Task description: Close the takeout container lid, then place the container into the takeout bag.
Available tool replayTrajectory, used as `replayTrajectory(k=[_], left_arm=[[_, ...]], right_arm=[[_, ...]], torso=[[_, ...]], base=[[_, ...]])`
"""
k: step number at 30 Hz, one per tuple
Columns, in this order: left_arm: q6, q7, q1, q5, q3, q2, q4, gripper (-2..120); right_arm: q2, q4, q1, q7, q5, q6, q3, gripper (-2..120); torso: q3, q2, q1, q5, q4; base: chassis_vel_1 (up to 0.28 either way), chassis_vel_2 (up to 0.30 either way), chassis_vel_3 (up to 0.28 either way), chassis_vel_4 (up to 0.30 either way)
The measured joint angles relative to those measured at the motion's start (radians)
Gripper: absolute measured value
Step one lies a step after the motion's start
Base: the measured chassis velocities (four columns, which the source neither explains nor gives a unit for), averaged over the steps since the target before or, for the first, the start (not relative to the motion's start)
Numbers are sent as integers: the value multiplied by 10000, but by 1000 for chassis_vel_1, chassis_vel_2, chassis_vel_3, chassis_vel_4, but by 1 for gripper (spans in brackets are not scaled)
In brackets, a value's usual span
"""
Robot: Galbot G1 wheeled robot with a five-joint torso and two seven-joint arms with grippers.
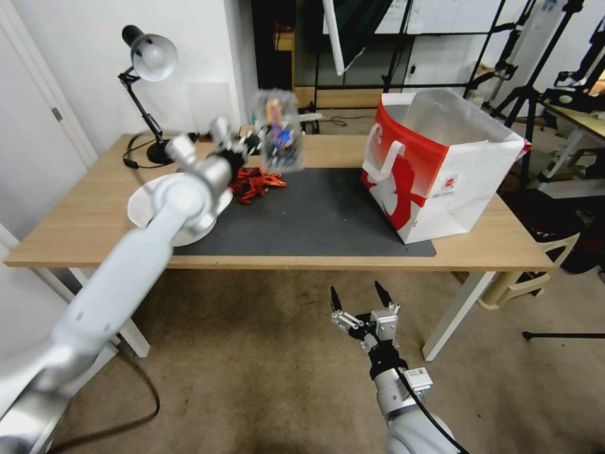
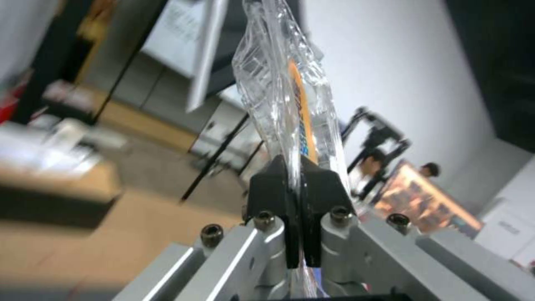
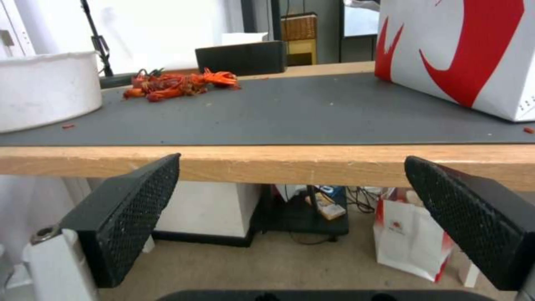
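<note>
A clear, crinkled plastic bag hangs in the air above the black mat's far left part, with orange and blue print on it. My left gripper (image 1: 255, 144) is shut on its edge; in the left wrist view the clear plastic (image 2: 284, 92) is pinched between the black fingertips (image 2: 270, 188). The red and white takeout bag (image 1: 441, 167) stands open on the table's right side, well to the right of the plastic bag. My right gripper (image 1: 359, 296) waits open in front of the table's front edge, holding nothing.
A big white bowl (image 1: 142, 211) sits at the mat's left edge, under my left arm. A heap of red strips (image 1: 255, 183) lies on the black mat (image 1: 315, 217). A desk lamp (image 1: 148, 63) stands at the back left, and a black box (image 3: 240, 57) behind the mat.
</note>
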Motion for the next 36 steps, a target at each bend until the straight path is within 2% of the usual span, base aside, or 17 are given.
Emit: replayTrajectory(k=[3,4,7,12,15,21,24,29,33,36], left_arm=[[-431,109,-1163,635,797,-923,751,0],[-431,109,-1163,635,797,-923,751,0],[-742,219,-1805,1529,1604,-1559,1381,0],[-1097,394,-2177,2278,2263,-2083,1989,0],[-1380,736,-2481,2698,2761,-2563,2496,0],[-1587,1093,-2830,3021,3126,-3171,3046,0],[-1685,1274,-3125,3150,3191,-3751,3441,0],[-1753,1571,-3413,3606,3328,-4296,3892,0],[-1948,1813,-3559,4308,3672,-4651,4258,0],[-2260,2123,-3648,5349,4084,-4961,4734,0]], right_arm=[[69,2,-6,-13,-71,-24,-19,100],[69,2,-6,-13,-71,-24,-19,100],[64,28,-75,-43,-183,-29,-88,100],[54,37,-182,-93,-289,-28,-155,100],[88,7,-271,-120,-340,-13,-159,100],[110,-50,-321,-131,-356,17,-152,100],[113,-71,-290,-133,-354,19,-128,100],[124,-75,-209,-133,-316,19,-119,100],[129,-75,-155,-132,-282,14,-108,100],[126,-76,-147,-129,-245,13,-74,100]], torso=[[0,0,0,1,-2],[0,0,0,1,-2],[0,0,1,-1,-1],[1,-1,0,-4,3],[0,0,0,-3,1],[-1,0,0,-3,3],[-1,0,-2,-3,1],[-1,0,-2,-3,1],[-1,1,-2,-4,1],[-1,1,-2,-3,0]], base=[[0,0,0,0],[0,0,0,0],[0,0,0,0],[0,0,0,0],[0,0,0,0],[0,0,0,0],[0,0,0,0],[0,0,0,0],[0,0,0,0],[0,0,0,0]])
